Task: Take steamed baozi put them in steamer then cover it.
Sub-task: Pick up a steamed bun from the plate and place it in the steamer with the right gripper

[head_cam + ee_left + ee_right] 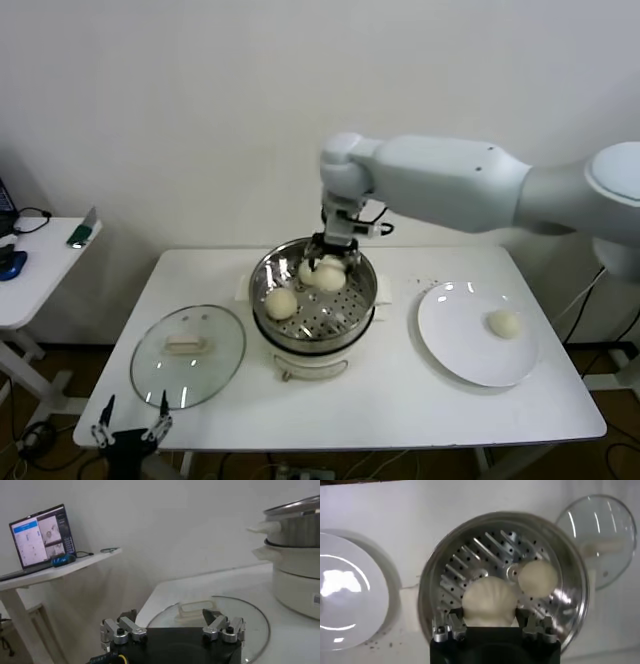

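Our right gripper, clenched on a baozi, hangs directly above the steamer floor; our left gripper idles released beside the cover.

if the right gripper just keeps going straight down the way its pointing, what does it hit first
Most likely the steamer's perforated floor. The right gripper points down into the basket, shut on a baozi, so that bun would touch down first, close beside another bun. How far above the floor it hangs is unclear.
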Tool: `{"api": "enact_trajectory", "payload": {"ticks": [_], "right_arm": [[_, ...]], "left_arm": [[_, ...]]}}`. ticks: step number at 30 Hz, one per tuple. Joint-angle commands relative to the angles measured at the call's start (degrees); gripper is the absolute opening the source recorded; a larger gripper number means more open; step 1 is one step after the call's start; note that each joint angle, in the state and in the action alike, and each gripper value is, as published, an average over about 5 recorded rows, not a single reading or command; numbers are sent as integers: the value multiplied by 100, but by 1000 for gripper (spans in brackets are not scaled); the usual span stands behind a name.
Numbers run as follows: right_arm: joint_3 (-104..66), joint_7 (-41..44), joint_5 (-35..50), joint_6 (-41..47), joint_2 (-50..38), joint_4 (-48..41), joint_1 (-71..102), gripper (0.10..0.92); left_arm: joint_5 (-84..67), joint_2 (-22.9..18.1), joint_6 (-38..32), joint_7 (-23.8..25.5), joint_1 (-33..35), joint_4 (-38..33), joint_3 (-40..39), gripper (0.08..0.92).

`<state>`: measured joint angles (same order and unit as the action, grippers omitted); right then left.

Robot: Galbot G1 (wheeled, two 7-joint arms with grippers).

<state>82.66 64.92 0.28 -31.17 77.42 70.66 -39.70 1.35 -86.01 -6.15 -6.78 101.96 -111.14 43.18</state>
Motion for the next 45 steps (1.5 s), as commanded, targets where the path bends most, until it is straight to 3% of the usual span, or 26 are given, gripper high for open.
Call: {"api": "enact_trajectory", "payload": {"ticks": [1,14,22,33,37,42,45], "right_arm": [[96,-47,-332,-231,444,162,388,689],[158,-89,-449,-268,411,142,540,699],[52,-122,-720,-215,369,71,542,814],[-174,-73,-498,-200,-59,-64,93,823],[26,-118,90,194,-498,-224,-317,823],[1025,-470,1841,1886,-1290,-317,-876,823],[1157,-256,2394,2577,-1853,-441,-888,823]], "left_arm": [[-99,28,29,-8,-24,25,38,823],[-137,68,56,-8,-152,137,51,823],[-130,38,65,-10,-148,115,44,823],[-105,27,67,-14,-121,98,41,823],[-24,-9,95,-11,-147,58,-18,823],[-27,-22,188,27,-114,-127,-107,823],[-10,-15,216,41,-122,-207,-139,823]]}}
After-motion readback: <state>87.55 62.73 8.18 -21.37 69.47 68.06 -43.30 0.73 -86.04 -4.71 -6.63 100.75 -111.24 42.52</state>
